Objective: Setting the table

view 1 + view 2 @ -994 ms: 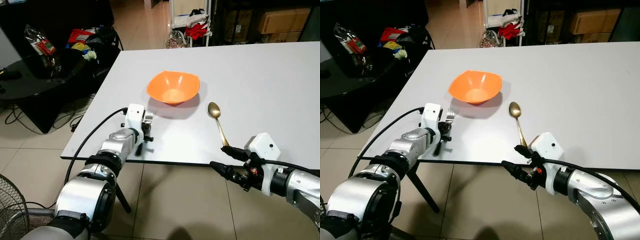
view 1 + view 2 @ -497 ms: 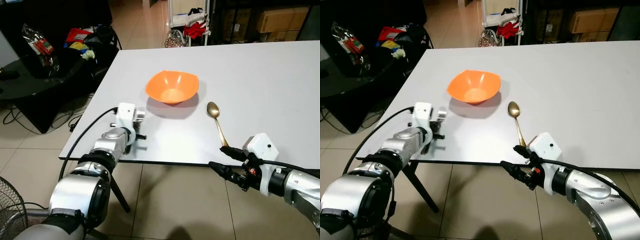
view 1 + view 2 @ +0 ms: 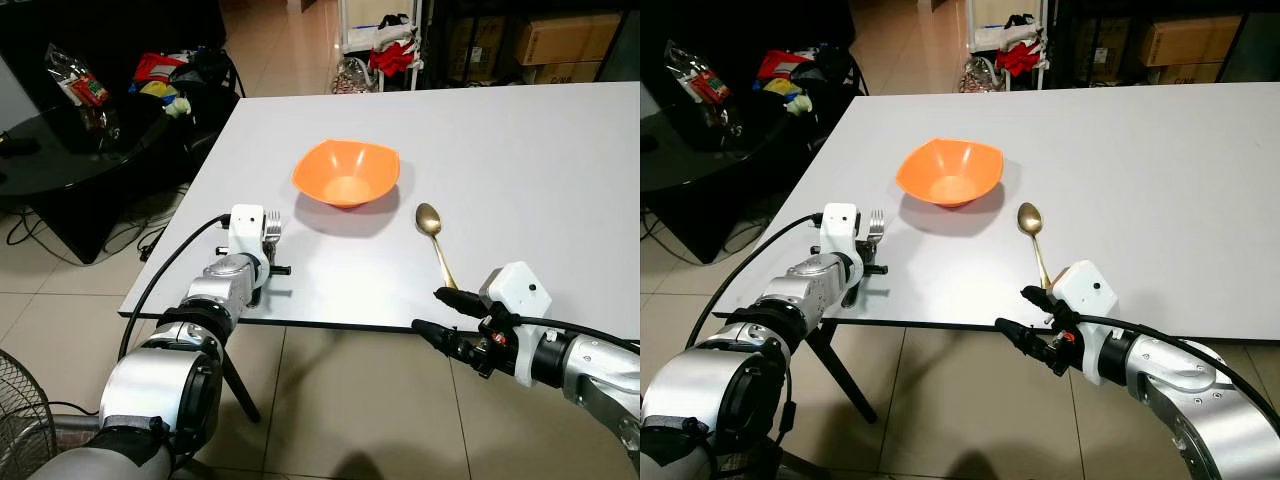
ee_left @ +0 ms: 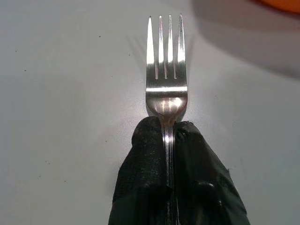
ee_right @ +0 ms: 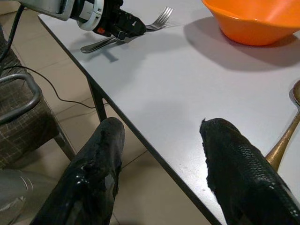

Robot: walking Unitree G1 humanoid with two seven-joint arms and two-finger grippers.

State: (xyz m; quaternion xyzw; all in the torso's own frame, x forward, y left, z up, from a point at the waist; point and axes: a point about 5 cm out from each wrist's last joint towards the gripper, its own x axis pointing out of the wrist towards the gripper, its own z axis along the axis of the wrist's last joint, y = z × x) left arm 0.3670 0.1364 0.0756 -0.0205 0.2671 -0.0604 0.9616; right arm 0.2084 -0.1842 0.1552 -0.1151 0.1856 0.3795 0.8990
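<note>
Two silver arms with ribbed metallic joints; a white boxy housing tops each wrist; black cables run along both; the left gripper [image 4: 171,140] and right gripper [image 5: 164,154] have textured black fingers.

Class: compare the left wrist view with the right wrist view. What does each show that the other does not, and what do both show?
Left wrist view alone: the four tines of the fork close up, with the left gripper's fingers pinched on its neck.

Right wrist view alone: the right gripper's fingers spread apart at the table edge, the gold spoon handle beside one finger, the floor below, and the left gripper seen from outside.

Both: the fork, the white table, and part of the orange bowl.
</note>
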